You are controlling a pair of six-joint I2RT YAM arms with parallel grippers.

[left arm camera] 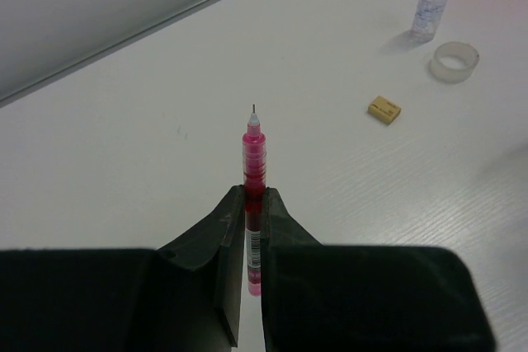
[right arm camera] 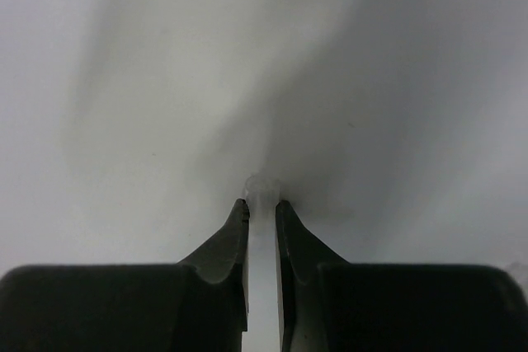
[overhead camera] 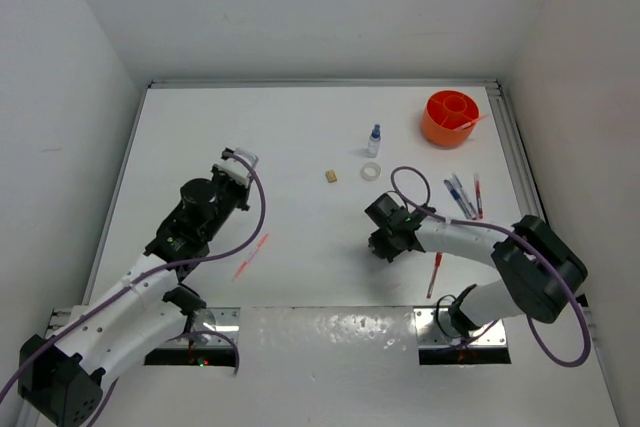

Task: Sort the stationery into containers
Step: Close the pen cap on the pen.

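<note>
Right wrist: mostly blur. Can just make out a pale lump (right arm camera: 262, 180) at the tips of the right gripper (right arm camera: 262, 204), jaws nearly together, can't tell whether pinching it or not. Left wrist: way clearer, left gripper (left arm camera: 254, 195) clamped on pink pen (left arm camera: 254, 150), rear end buried between the fingers, tip poking forward. Well apart, near the table's far right corner: orange tub (overhead camera: 449, 118).

**Top external:** fixed, high above the near edge, looking down over the whole table (overhead camera: 300, 127).
**Left wrist:** oblique, well above the table, facing far-right; shares tape ring (left arm camera: 454, 62), tan eraser (left arm camera: 384, 110) and bottle (left arm camera: 432, 2) with the overhead view.
**Right wrist:** very close, facing bare table past its own fingers (right arm camera: 223, 245).
</note>
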